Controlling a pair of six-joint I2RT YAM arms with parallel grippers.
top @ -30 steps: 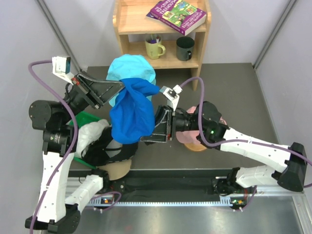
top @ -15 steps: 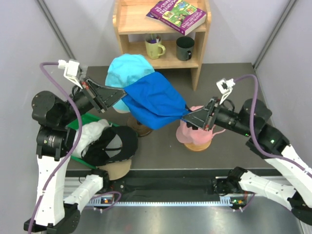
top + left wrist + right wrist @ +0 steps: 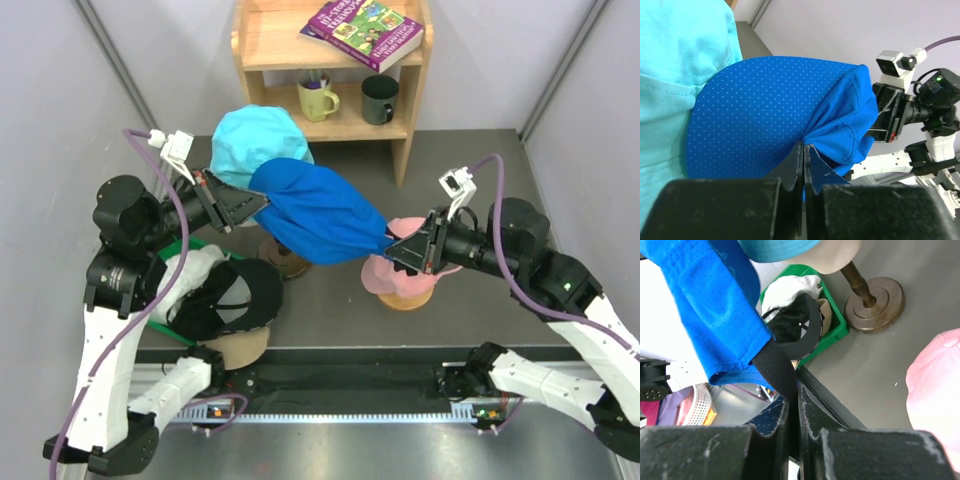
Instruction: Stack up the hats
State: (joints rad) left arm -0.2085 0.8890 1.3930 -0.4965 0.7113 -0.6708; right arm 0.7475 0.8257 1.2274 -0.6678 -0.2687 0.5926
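Royal blue cap [image 3: 320, 215], pinched by my left gripper [image 3: 262, 200] and right gripper [image 3: 390, 243], stretches open beside the cyan bucket hat [image 3: 250, 140] for stacking.

Your blue cap [image 3: 320, 215] is royal blue, speckled all over with fine dots, and its strap [image 3: 776, 369] is black. The hat [image 3: 255, 140] behind it is plain cyan. You also have a pink cap [image 3: 378, 278], a black cap [image 3: 240, 295], a white cap [image 3: 190, 272] and a tan cap [image 3: 240, 348]. The bin [image 3: 836, 329] is green, the worktop [image 3: 330, 310] dark grey.
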